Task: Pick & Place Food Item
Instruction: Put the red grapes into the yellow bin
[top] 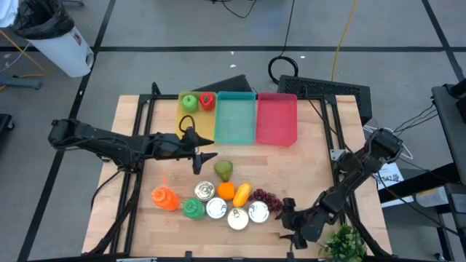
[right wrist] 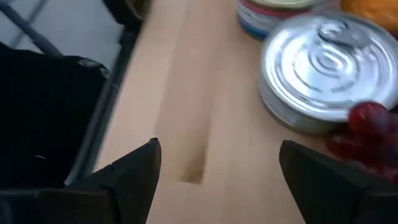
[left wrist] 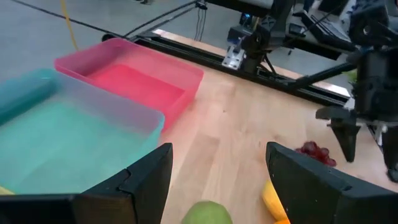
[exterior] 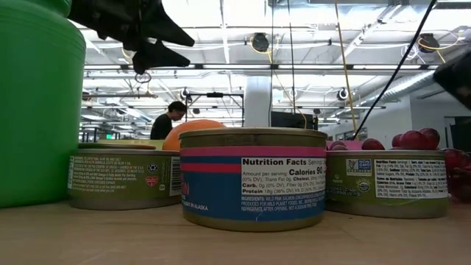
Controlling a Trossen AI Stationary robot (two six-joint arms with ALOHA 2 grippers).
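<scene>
A green pear (top: 223, 169) stands on the wooden table, beside an orange (top: 226, 191), a yellow fruit (top: 242, 194) and dark red grapes (top: 267, 198). My left gripper (top: 205, 161) is open and hovers just left of the pear. In the left wrist view the pear's top (left wrist: 206, 213) shows between the open fingers of the left gripper (left wrist: 217, 155). My right gripper (top: 286, 220) is open near the table's near edge, right of the cans. Its wrist view shows the right gripper (right wrist: 219, 149) over bare wood, with a can (right wrist: 329, 68) and the grapes (right wrist: 364, 124) ahead.
Along the far edge sit a yellow tray (top: 198, 120) holding a green apple (top: 189, 102) and a red fruit (top: 207, 100), a teal tray (top: 235, 118) and a pink tray (top: 277, 118). Several cans (top: 216, 208), an orange bottle (top: 165, 197) and a green bottle (top: 193, 209) crowd the near side.
</scene>
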